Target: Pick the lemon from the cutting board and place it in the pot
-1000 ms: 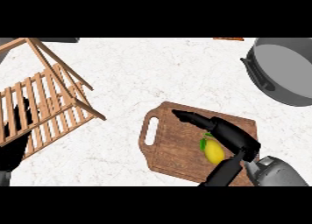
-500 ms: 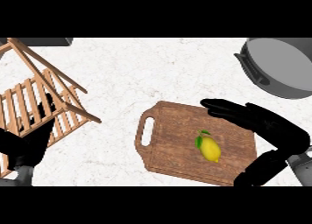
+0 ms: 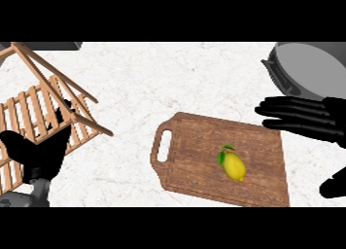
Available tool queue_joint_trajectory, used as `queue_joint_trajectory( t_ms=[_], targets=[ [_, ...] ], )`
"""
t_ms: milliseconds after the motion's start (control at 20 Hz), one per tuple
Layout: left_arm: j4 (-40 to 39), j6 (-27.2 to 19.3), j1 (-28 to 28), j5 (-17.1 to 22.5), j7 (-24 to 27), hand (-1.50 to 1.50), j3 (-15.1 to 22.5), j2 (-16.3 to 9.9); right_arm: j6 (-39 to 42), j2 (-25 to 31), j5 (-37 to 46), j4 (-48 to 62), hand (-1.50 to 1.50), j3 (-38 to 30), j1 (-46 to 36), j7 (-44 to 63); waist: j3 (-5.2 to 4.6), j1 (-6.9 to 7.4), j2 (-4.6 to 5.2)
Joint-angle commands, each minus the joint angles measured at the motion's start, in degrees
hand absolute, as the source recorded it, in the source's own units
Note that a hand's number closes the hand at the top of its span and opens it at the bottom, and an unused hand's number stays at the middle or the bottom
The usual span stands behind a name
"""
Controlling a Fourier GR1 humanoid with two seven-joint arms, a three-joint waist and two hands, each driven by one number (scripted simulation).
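A yellow lemon with a small green leaf lies on a wooden cutting board, right of the board's middle. The board rests on a white marbled counter, its handle slot facing left. The robot's right hand hangs over the board's upper right corner, its black fingers stretched out straight toward the left and holding nothing; it is apart from the lemon, which sits below and to the left of it. A grey pot stands at the counter's upper right, just above that hand. At the left, the left hand shows with fingers up and relaxed, in front of a wooden slatted rack.
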State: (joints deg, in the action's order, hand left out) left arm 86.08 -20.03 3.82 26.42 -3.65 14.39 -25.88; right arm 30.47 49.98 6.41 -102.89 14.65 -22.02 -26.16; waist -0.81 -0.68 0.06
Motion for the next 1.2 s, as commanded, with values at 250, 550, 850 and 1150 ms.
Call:
queue_joint_trajectory(
  t_ms=[250, 550, 850, 1150],
  targets=[
    [5.4, 0.1, 5.0, -1.9, -4.2, 0.0, 2.9, 0.9, 7.5, 2.5, 3.0, -5.7, -1.5, 3.3, -3.2, 16.0, 0.75, 0.51, -0.27],
    [6.8, 1.7, 3.6, -1.0, -5.3, 0.0, 2.3, -0.6, 9.3, -0.8, 4.7, -6.8, -1.5, 6.4, -3.5, 24.4, 0.78, 1.06, -0.25],
    [5.1, -1.1, 6.1, -3.1, -4.4, 0.0, 3.9, 3.0, 9.7, -3.2, 12.5, -4.9, -1.5, 12.0, -3.3, 26.6, 0.83, 0.87, -0.05],
    [7.3, -2.8, 4.9, -3.7, -4.9, 0.0, 3.7, 3.5, 9.9, -2.8, 16.5, -5.9, -1.5, 11.8, -2.7, 27.3, 0.87, 0.66, -0.22]
  ],
)
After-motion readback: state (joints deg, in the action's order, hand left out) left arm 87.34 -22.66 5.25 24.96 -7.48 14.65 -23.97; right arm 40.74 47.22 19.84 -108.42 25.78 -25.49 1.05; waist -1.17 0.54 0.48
